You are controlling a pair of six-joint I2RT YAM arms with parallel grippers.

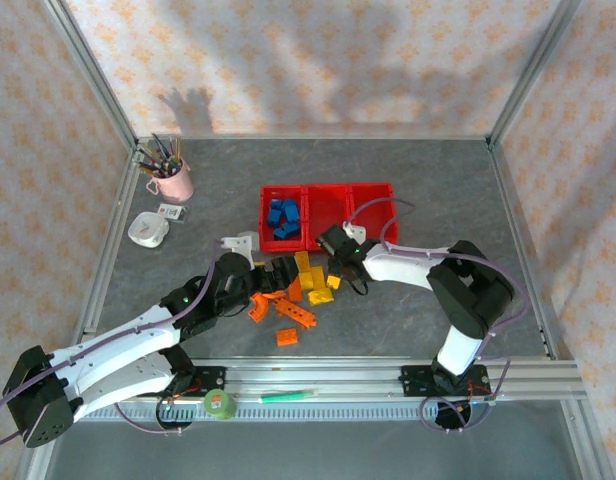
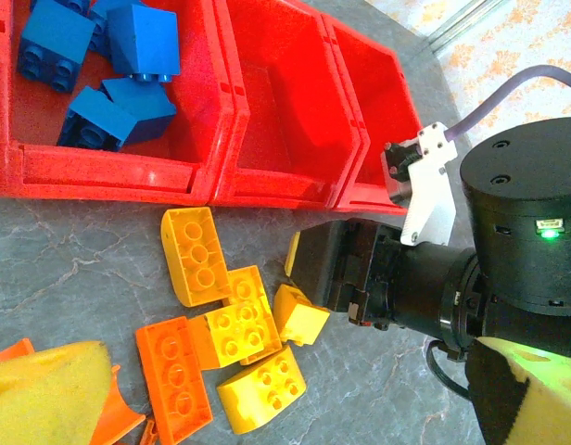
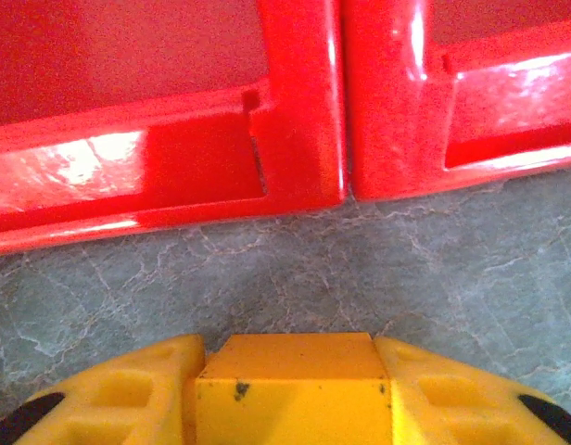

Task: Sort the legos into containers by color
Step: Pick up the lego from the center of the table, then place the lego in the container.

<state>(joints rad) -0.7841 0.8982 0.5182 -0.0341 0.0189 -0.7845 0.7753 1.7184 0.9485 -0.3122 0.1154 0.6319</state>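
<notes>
1. A grey marbled table [image 1: 418,180] stands inside patterned walls [image 1: 288,60].
2. The left gripper [image 2: 285,399] is spread wide; loose yellow and orange legos [image 2: 188,380] lie on the table between its fingers.
3. Further, the right gripper [image 3: 285,357] is clenched on one yellow lego [image 3: 290,403], which touches both pads, just before the red containers [image 3: 295,120].
4. Farthest, blue legos [image 2: 109,74] lie in the leftmost container of the row.

Yellow brick [image 3: 295,399] held in right gripper [image 3: 290,366]: lower part cut off by bottom edge. Red bins [image 3: 295,111] cut at top. Pens [image 1: 160,152] too small to be counted.
</notes>
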